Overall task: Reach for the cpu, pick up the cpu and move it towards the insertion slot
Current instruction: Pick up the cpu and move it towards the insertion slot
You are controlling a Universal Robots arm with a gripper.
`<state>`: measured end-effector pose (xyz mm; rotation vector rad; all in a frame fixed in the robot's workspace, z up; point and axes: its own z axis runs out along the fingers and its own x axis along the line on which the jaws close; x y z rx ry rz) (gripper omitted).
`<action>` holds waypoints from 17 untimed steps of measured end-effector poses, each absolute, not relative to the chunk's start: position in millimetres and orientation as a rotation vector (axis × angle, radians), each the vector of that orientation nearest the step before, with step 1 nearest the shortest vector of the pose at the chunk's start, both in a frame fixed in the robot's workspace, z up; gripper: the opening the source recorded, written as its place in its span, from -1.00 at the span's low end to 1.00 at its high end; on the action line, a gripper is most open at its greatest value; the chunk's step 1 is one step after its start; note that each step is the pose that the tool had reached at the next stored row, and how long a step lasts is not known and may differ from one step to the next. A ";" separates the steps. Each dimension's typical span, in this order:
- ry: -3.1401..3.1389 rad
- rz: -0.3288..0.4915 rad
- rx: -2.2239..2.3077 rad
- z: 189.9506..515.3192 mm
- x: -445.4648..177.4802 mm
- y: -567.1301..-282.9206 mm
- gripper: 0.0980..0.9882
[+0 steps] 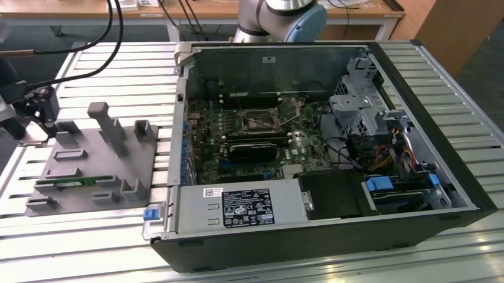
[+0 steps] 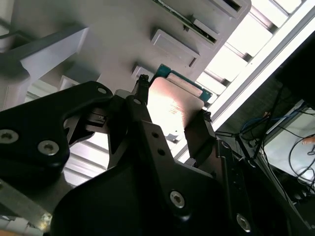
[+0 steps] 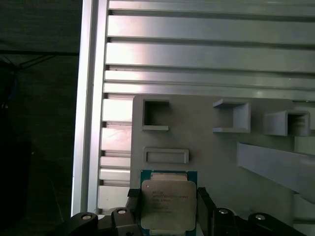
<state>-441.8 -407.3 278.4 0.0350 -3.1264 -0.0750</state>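
A big table (image 1: pixel 79 247) of shiny metal slats holds everything. On it stands a black open computer case (image 1: pixel 315 242). Inside the case lies a green circuit board (image 1: pixel 303 154), and on that board is the insertion slot (image 1: pixel 258 122), a square silvery frame with a dark middle. Beside the case sits a grey plastic tray (image 1: pixel 87 156) with blocks and pockets that keep parts in place. One pocket holds a long thin green memory stick (image 1: pixel 75 183). At the tray's far edge, well apart from the slot, the black gripper (image 2: pixel 173 101) has its fingers (image 3: pixel 204 206) pressed against two sides of the cpu (image 3: pixel 167 204), a small flat silvery square with a green rim. The pinch looks meant to keep it level.
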 end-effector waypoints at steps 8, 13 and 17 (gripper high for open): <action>-3.126 -0.075 0.035 289.2 -441.8 -407.0 0.00; -3.126 -0.075 0.034 298.6 -441.8 -406.8 0.00; -3.126 -0.074 0.034 304.3 -441.8 -406.3 0.00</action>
